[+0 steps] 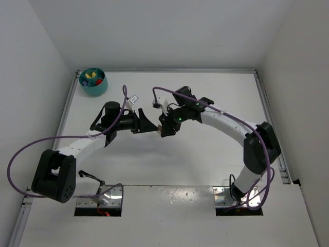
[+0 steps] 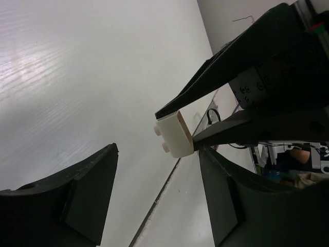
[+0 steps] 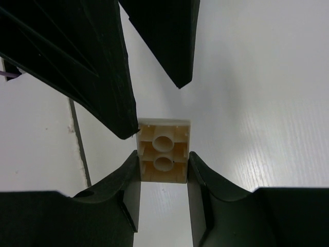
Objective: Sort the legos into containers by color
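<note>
Your right claw (image 3: 163, 159) is closed on 1 lego brick (image 3: 164, 150), pinching its 2 long sides between the black fingertips. The brick is held up above the white worktop (image 1: 154, 164) near its middle, where the 2 arms meet. It is a small rectangular block of smooth, glossy plastic, pale cream rather than a strong yellow. In the right wrist view you look into its hollow underside: thin walls, 2 round tubes in a row and short ribs between them. In the left wrist view you can see 2 round studs sticking out of its face, and its edges are soft and rounded.

Your left claw (image 2: 158, 152) stands open, its matte black wedge-shaped fingers spread wide to either side of the brick. 1 tip sits right at a corner of the brick; you cannot tell whether it touches. The other tip is clearly apart.

The worktop has a fine ribbed grain. The round teal bowl (image 1: 95, 91) sits in the far left corner, well apart from the brick, with a yellow piece (image 1: 92, 75) and a red piece (image 1: 98, 82) inside.
</note>
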Motion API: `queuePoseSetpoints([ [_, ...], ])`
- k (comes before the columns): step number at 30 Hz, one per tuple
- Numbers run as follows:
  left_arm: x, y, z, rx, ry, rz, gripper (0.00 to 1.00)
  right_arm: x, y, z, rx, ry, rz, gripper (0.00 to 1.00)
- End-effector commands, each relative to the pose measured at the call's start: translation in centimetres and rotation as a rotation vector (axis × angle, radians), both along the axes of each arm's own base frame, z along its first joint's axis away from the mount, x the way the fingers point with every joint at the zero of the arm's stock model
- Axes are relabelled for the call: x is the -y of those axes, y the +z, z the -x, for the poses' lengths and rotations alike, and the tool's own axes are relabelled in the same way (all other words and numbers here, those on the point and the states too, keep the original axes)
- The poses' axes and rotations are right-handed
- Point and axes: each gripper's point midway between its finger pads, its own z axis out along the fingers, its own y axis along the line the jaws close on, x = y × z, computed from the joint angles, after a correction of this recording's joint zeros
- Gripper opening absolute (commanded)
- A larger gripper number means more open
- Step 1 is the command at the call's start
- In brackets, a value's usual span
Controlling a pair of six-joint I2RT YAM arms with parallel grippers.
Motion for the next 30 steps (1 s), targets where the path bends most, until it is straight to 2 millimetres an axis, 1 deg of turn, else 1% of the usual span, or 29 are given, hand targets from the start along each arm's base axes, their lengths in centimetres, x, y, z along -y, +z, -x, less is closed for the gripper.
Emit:
queuePoseSetpoints([
  [1, 0.9, 1.1, 0.1, 0.015, -0.037, 0.042, 0.70, -1.2, 2.0, -1.4, 0.086, 0.005, -0.029, 0.00],
  [3, 0.9, 0.8, 0.2, 0.014, -0.037, 0.042, 0.69, -1.5, 2.3, -2.0, 0.100, -0.001, -0.031, 0.00],
  [4, 1.2, 0.5, 0.4, 0.004, -0.046, 0.039, 0.67, -1.4, 1.9, -1.8, 0.079, -0.007, -0.020, 0.00],
  [5, 1.1, 0.3, 0.5, -0.005, -0.044, 0.042, 0.67, -1.8, 2.2, -1.7, 0.085, 0.002, -0.026, 0.00],
  [6, 1.1, 0.3, 0.5, -0.005, -0.044, 0.042, 0.66, -1.8, 1.8, -1.7, 0.078, 0.002, -0.021, 0.00],
  [8, 1.2, 0.5, 0.5, -0.004, -0.042, 0.048, 0.65, -1.9, 2.2, -1.9, 0.085, 0.002, -0.026, 0.00],
  [9, 1.1, 0.1, 0.6, -0.013, -0.041, 0.045, 0.65, -2.2, 2.2, -1.5, 0.085, 0.011, -0.027, 0.00],
  [10, 1.1, 0.1, 0.6, -0.013, -0.041, 0.045, 0.65, -2.1, 1.7, -1.4, 0.071, 0.012, -0.015, 0.00],
  [12, 1.2, 0.3, 0.5, -0.004, -0.042, 0.048, 0.65, -2.1, 1.9, -1.7, 0.083, 0.006, -0.015, 0.00],
  [13, 1.2, 0.3, 0.5, -0.004, -0.042, 0.048, 0.63, -2.4, 2.0, -1.4, 0.083, 0.017, -0.016, 0.00],
  [15, 1.2, 0.0, 0.5, -0.013, -0.041, 0.045, 0.63, -2.3, 1.8, -1.2, 0.082, 0.023, -0.009, 0.00],
  [16, 1.2, 0.0, 0.5, -0.013, -0.041, 0.045, 0.63, -2.5, 1.8, -0.9, 0.082, 0.032, -0.010, 0.00],
  [17, 1.2, 0.0, 0.5, -0.013, -0.041, 0.045, 0.62, -2.3, 1.4, -0.9, 0.080, 0.027, 0.002, 0.00],
  [18, 1.2, 0.0, 0.5, -0.013, -0.041, 0.045, 0.60, -2.3, 1.8, -0.9, 0.087, 0.027, -0.004, 0.00],
  [19, 1.2, 0.0, 0.5, -0.013, -0.041, 0.045, 0.60, -2.1, 1.4, -0.7, 0.079, 0.027, 0.003, 0.00],
  [20, 0.9, -0.3, 0.2, -0.023, -0.032, 0.042, 0.59, -2.4, 1.4, -0.4, 0.079, 0.036, 0.002, 0.00],
  [23, 0.7, -0.1, -0.1, -0.024, -0.017, 0.050, 0.55, -2.3, 1.7, -0.5, 0.090, 0.030, 0.002, 0.00],
  [24, 0.7, -0.5, -0.2, -0.035, -0.016, 0.046, 0.53, -2.3, 1.7, -0.5, 0.090, 0.030, 0.002, 0.00],
  [27, 0.7, -0.5, -0.2, -0.035, -0.016, 0.046, 0.52, -2.3, 1.7, -0.5, 0.090, 0.030, 0.002, 0.00],
  [28, 0.7, -0.5, -0.2, -0.035, -0.016, 0.046, 0.49, -2.3, 1.7, -0.5, 0.090, 0.030, 0.002, 0.00],
  [29, 0.7, -0.8, -0.1, -0.045, -0.024, 0.047, 0.49, -2.5, 1.7, -0.2, 0.090, 0.039, 0.002, 0.00],
  [30, 0.8, -0.7, -0.1, -0.054, -0.022, 0.050, 0.46, -2.5, 1.7, -0.2, 0.090, 0.039, 0.002, 0.00],
])
